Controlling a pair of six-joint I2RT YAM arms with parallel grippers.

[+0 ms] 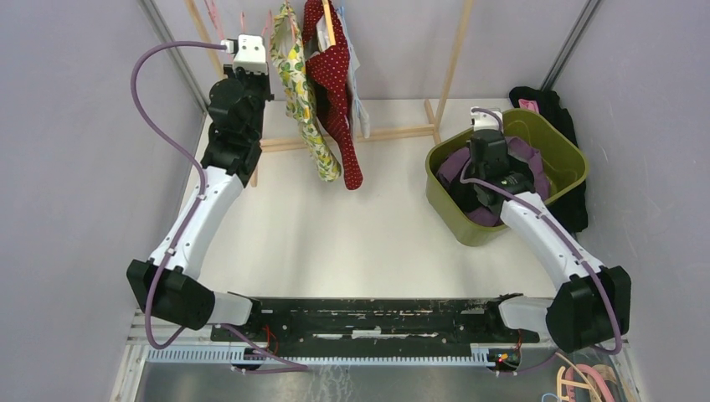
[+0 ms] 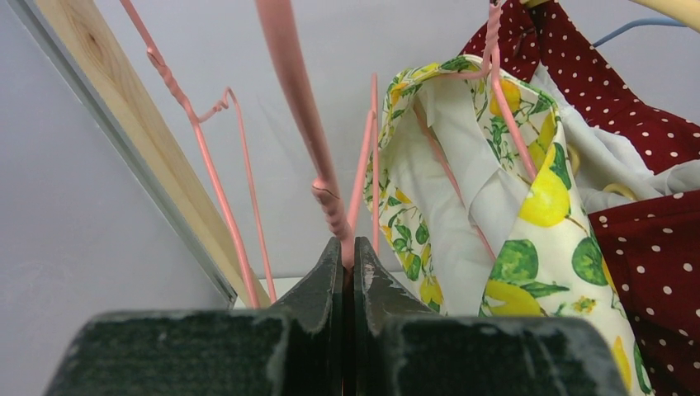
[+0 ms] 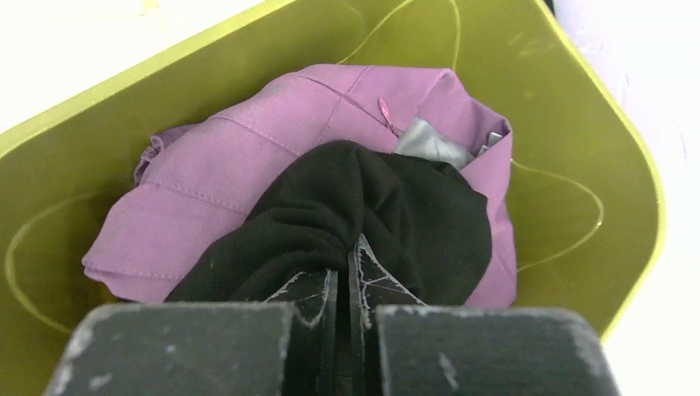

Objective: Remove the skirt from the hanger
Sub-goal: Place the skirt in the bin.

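My left gripper (image 2: 347,247) is raised at the rack's left end (image 1: 248,59) and is shut on the twisted neck of a bare pink wire hanger (image 2: 297,99). Nothing hangs on the part of it that I see. My right gripper (image 3: 342,252) reaches down into the olive bin (image 1: 490,172) and is shut on a bunched black skirt (image 3: 396,198). The skirt lies on a purple garment (image 3: 231,165) inside the bin (image 3: 578,165).
A lemon-print garment (image 1: 306,109) and a red polka-dot garment (image 1: 335,92) hang on the wooden rack (image 1: 452,59), close to my left gripper. More pink hangers (image 2: 235,181) hang to its left. Black cloth (image 1: 561,117) lies behind the bin (image 1: 569,159).
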